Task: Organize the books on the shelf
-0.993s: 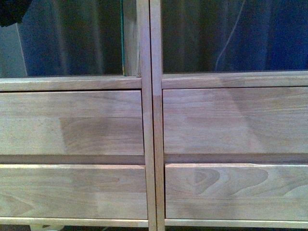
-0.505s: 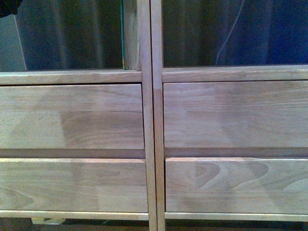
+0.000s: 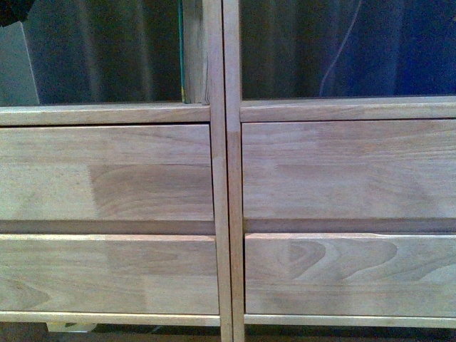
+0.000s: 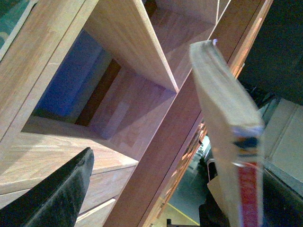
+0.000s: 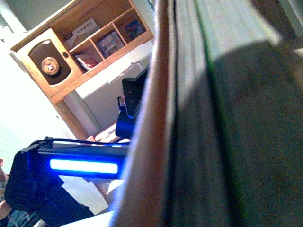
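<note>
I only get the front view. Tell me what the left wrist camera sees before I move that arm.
Observer: A thin paperback with cream page edges and a red-and-blue spine, close beside the light wooden shelf's upright post.
Operator: Report the grip.
Observer: Two black fingers show, the right one close by the paperback. I cannot tell whether anything clamps it.
Operator: Now the right wrist.
Observer: Mostly a blurred close surface; beyond it stands a darker wooden cabinet and a glowing blue light bar.
</note>
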Robot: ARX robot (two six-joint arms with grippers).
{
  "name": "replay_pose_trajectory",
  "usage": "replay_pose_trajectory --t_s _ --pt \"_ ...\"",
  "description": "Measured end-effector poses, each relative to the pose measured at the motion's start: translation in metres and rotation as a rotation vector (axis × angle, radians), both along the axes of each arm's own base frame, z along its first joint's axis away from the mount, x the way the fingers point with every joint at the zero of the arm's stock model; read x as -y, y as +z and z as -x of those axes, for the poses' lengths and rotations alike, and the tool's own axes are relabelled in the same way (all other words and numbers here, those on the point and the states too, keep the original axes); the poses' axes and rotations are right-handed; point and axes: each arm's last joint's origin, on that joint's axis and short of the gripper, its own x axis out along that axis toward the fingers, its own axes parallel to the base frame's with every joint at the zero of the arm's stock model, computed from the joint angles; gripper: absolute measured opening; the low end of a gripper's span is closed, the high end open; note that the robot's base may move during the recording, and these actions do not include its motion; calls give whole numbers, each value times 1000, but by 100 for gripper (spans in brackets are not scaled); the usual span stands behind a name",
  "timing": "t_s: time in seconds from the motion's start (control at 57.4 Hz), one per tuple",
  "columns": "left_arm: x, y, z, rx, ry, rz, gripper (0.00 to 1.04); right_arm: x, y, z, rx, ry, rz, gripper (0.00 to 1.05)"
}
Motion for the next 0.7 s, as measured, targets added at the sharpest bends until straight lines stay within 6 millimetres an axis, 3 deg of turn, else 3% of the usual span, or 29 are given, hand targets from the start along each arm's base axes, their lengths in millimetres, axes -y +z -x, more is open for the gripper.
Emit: replay_pose_trajectory --t_s 0.157,0.209,0.331,0.505,0.697 --pt "3 0 0 -13 -13 11 97 0 1 2 -3 10 9 7" --pt "5 0 0 -18 -17 17 92 0 1 2 -3 11 12 7" --pt "8 -1 1 -29 -34 24 74 0 0 3 -1 17 18 7" --pt "12 -1 2 -46 -59 31 35 -2 -2 4 -3 33 29 7" --pt "14 0 3 -82 -95 47 10 -2 -9 6 13 44 30 7"
